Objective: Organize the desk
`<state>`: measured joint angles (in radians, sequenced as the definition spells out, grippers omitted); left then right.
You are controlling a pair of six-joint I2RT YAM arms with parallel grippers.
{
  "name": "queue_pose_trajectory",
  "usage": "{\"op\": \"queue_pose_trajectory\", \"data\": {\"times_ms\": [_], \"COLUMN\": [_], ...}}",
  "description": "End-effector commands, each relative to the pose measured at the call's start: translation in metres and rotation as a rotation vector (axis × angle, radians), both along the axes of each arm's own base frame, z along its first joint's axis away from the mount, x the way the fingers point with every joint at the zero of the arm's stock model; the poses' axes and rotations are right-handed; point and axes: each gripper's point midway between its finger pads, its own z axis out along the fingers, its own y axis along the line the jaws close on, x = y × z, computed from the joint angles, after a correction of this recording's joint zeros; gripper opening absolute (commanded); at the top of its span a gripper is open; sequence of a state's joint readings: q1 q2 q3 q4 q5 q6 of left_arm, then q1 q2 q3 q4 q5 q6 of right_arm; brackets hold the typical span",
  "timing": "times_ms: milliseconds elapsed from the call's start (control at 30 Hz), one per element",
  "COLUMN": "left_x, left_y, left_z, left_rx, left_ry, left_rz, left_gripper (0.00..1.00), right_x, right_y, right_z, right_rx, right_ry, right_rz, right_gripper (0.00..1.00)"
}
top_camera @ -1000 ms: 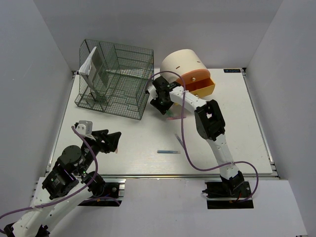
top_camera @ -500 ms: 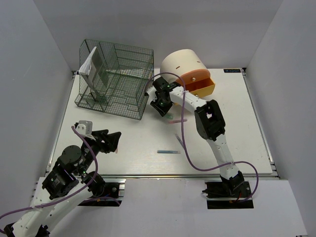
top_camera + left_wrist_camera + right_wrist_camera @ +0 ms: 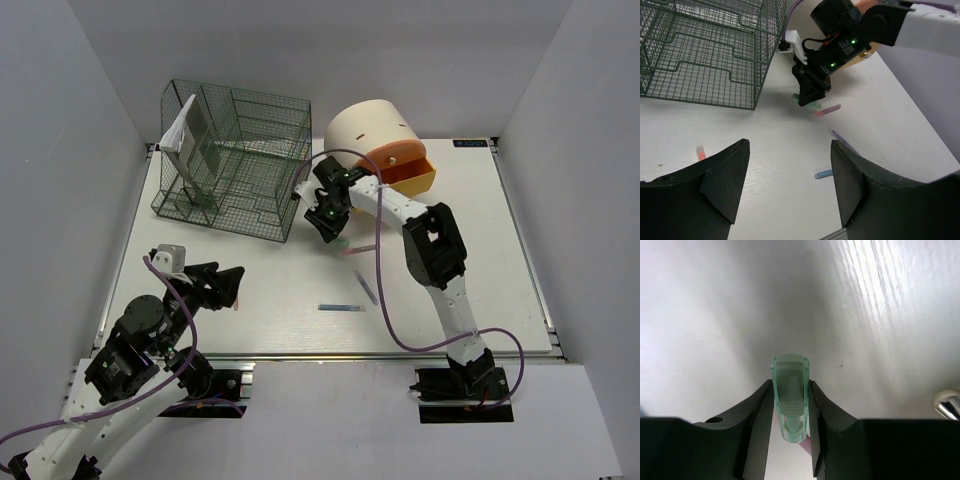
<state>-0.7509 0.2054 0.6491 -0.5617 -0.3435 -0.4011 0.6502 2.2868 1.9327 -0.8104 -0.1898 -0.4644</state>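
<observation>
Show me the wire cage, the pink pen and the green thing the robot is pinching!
wire cage (image 3: pixel 250 125), top view, its top mesh.
pink pen (image 3: pixel 828 110), left wrist view, its middle.
green thing (image 3: pixel 790 395), right wrist view, its middle.

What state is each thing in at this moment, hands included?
Left hand, open, empty, over the desk.
Right hand, shut on the green pen.
Green pen, clamped between the right fingers.
Drawer unit, orange drawer pulled out.
Wire rack, upright, white paper at its left end.
Pink pen, lying loose.
Blue pen, lying loose.
Purple pen, lying loose.
</observation>
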Motion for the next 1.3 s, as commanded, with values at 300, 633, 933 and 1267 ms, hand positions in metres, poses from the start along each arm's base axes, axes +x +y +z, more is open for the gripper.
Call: {"op": "queue_pose_trajectory", "data": {"times_ms": [300, 633, 933, 1267], "left_x": [-0.001, -0.002, -0.002, -0.002], "left_y": [0.002, 0.001, -0.001, 0.001], "left_z": [-0.001, 0.002, 0.000, 0.001], "left_rx": [-0.003, -0.012, -0.007, -0.012], "left_ry": [0.001, -0.008, -0.006, -0.010], "left_rz": [0.007, 0.000, -0.010, -0.002], "left_gripper": [0.76, 0.76, 0.76, 0.75], "right_x": [-0.075, -0.127, -0.034, 0.022], "right_y": [0.019, -0.011, -0.067, -0.081], "right_z": [0.108, 0.185, 0.229, 0.255], "right_rx": [0.302, 0.448, 0.204, 0.091], "right_ry": [0.068, -0.197, -0.798, -1.047], "right_rz": [0.270, 0.515, 0.237, 0.265], "right_gripper": [0.00, 0.00, 0.00, 0.00]}}
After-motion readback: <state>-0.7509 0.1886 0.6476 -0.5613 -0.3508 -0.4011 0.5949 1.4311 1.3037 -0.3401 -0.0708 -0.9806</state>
